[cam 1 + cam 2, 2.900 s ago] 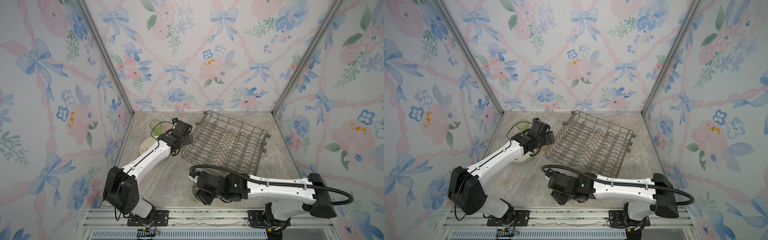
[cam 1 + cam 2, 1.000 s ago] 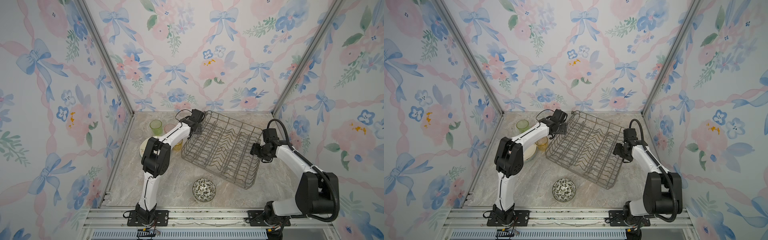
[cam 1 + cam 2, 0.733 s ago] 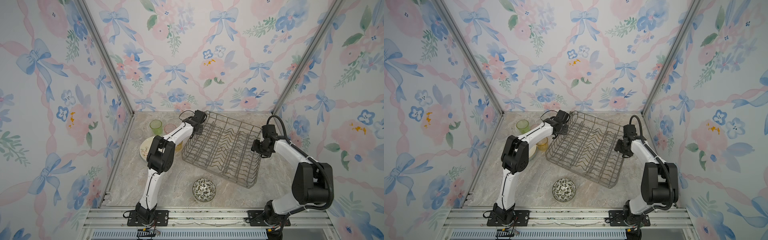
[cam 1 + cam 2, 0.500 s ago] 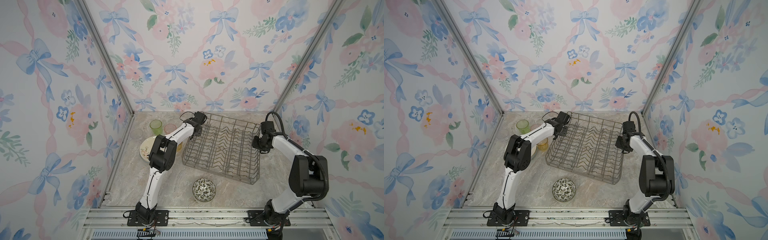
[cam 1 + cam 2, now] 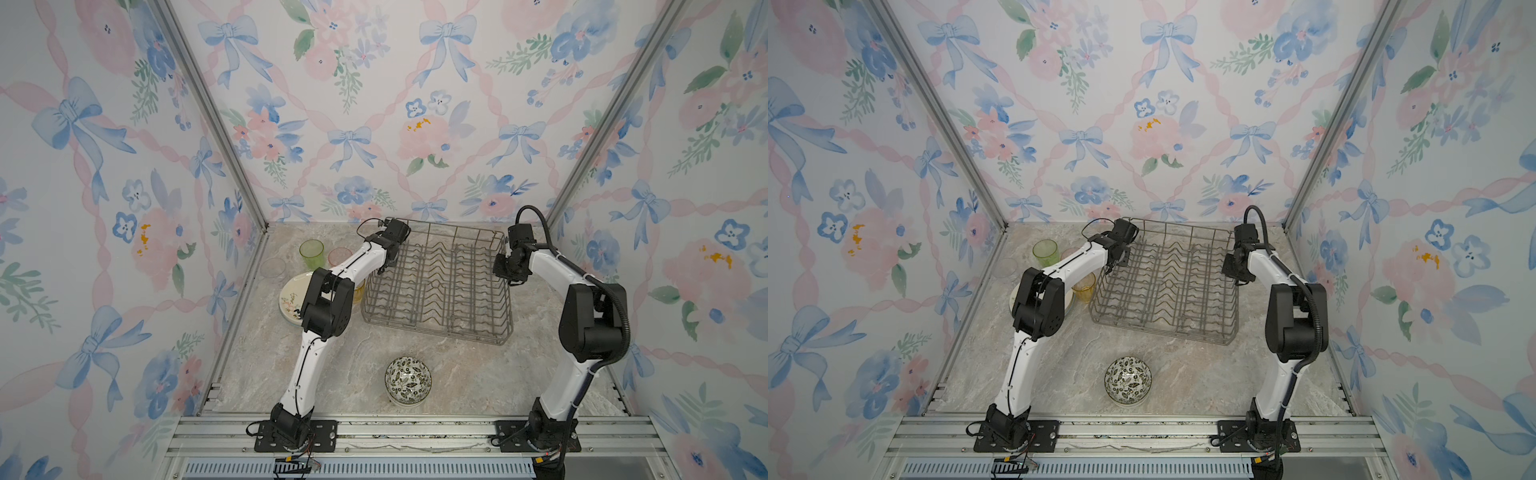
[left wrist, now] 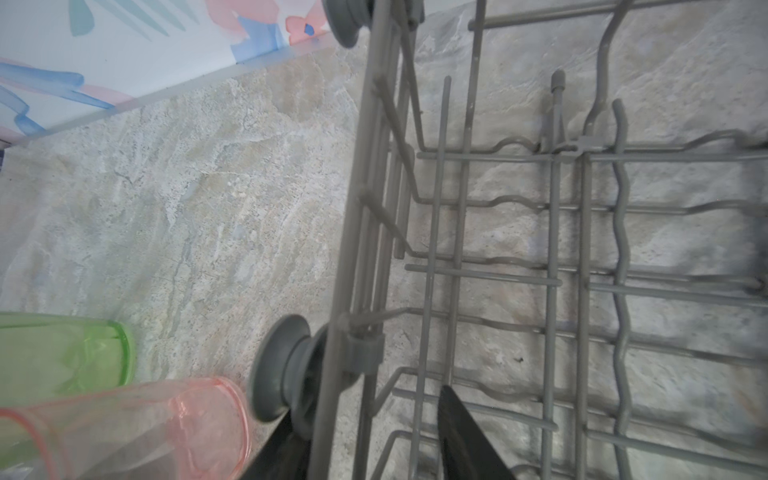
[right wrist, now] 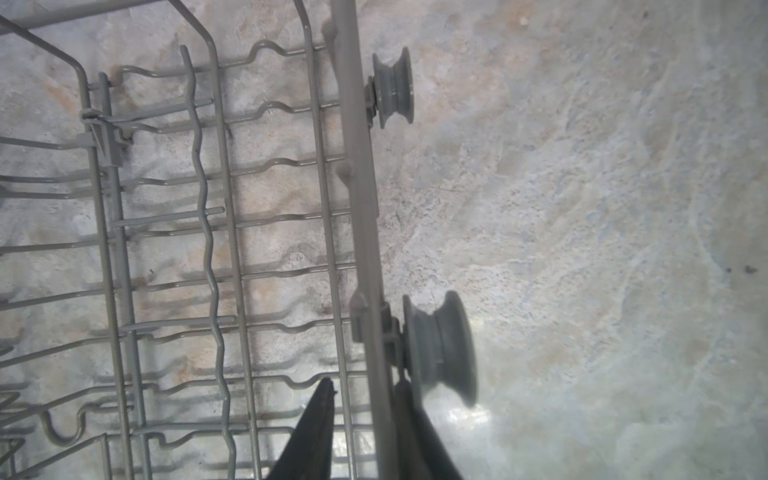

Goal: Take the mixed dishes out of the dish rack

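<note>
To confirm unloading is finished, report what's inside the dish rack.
No dishes: the dish rack shows only bare tines over tabletop. Left gripper and right gripper hide rail spots.

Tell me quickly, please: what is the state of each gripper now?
Left gripper: part open, astride the rack rim.
Right gripper: part open, astride the opposite rim.
</note>
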`<action>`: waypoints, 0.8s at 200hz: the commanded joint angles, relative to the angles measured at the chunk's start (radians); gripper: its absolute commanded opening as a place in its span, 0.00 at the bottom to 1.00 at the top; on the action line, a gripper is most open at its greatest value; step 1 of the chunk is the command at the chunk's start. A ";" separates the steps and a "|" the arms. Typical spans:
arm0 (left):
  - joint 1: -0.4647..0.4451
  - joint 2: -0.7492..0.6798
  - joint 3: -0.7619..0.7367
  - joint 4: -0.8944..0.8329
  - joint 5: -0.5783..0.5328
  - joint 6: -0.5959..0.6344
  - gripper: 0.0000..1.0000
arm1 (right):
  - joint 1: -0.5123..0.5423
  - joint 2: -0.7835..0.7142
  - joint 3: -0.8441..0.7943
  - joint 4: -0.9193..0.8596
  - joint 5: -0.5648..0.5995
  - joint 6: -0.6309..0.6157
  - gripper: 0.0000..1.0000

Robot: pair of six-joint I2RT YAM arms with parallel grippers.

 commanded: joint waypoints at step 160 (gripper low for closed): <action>-0.004 0.025 0.062 0.037 -0.001 0.025 0.54 | 0.076 0.073 0.104 0.156 -0.152 -0.005 0.54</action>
